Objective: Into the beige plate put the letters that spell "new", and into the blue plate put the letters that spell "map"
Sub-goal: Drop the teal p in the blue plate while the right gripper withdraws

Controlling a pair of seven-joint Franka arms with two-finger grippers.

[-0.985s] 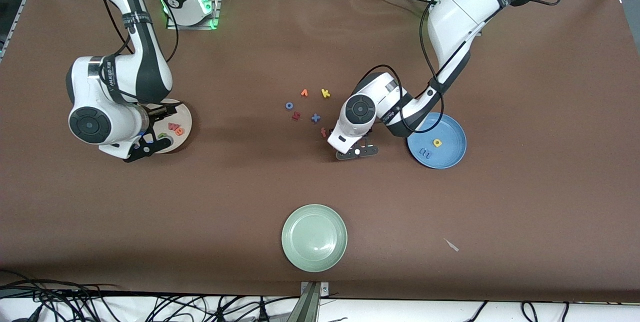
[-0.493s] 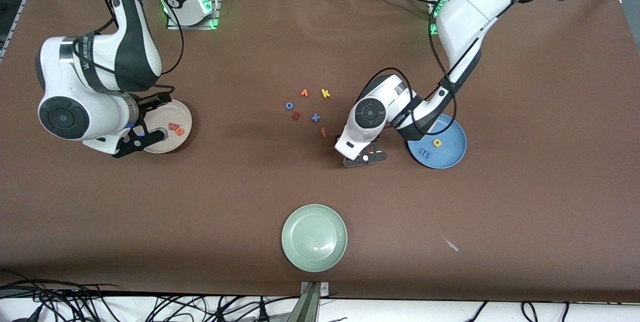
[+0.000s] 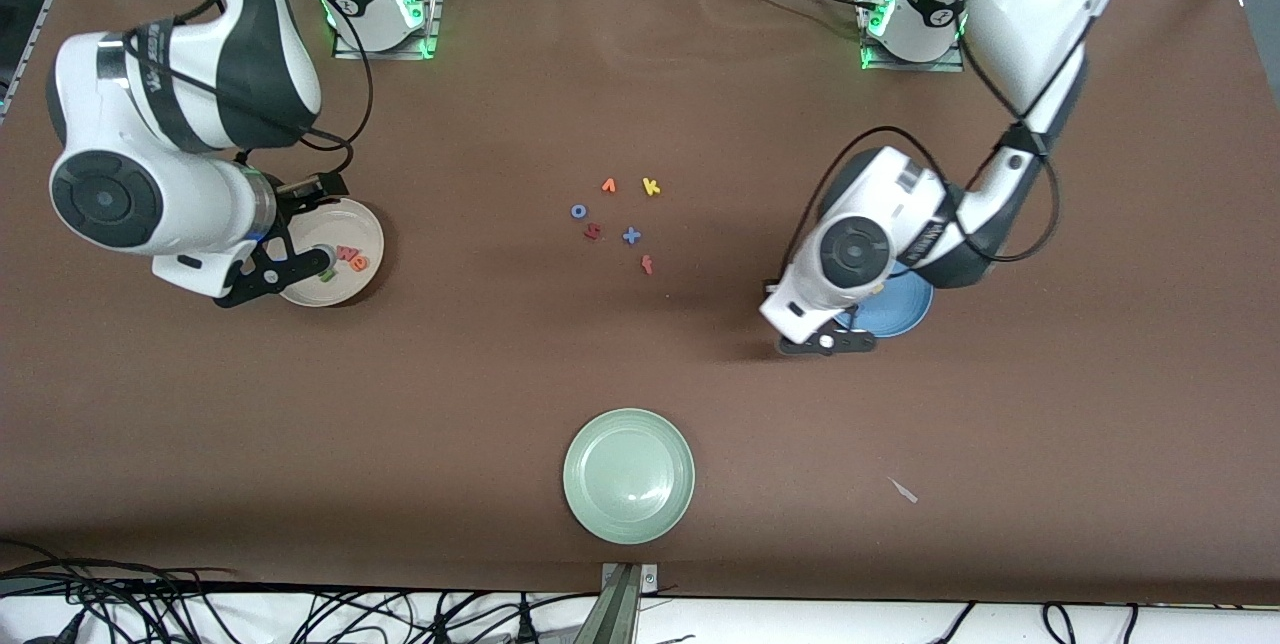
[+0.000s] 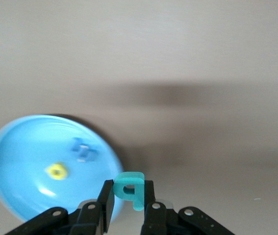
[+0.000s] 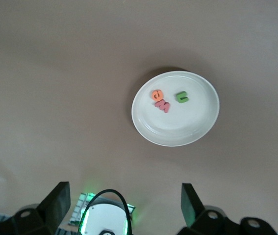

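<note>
My left gripper [image 3: 830, 342] [image 4: 130, 193] is shut on the teal "p" [image 4: 130, 187], up in the air over bare table beside the blue plate [image 3: 905, 309] [image 4: 21, 156]. In that plate lie the blue "m" [image 4: 84, 149] and the yellow "a" [image 4: 56, 172]; the arm hides them in the front view. The beige plate [image 3: 345, 222] [image 5: 178, 125] holds the salmon-pink "w" [image 3: 347, 251] [image 5: 163, 105], the orange "e" [image 3: 358, 263] [image 5: 157, 94] and the green "n" [image 3: 326, 274] [image 5: 182, 98]. My right gripper [image 3: 285, 274] [image 5: 125, 205] hangs open and empty high over that plate's rim.
Loose letters lie mid-table: orange "v" [image 3: 608, 186], yellow "k" [image 3: 651, 187], blue "o" [image 3: 578, 211], a dark red letter [image 3: 592, 232], blue "x" [image 3: 631, 236] and a red one [image 3: 648, 265]. A pale green plate [image 3: 628, 475] sits nearest the front camera.
My left gripper has risen from beside the loose letters and carried the "p" toward the blue plate. My right gripper has lifted and drawn back off the beige plate.
</note>
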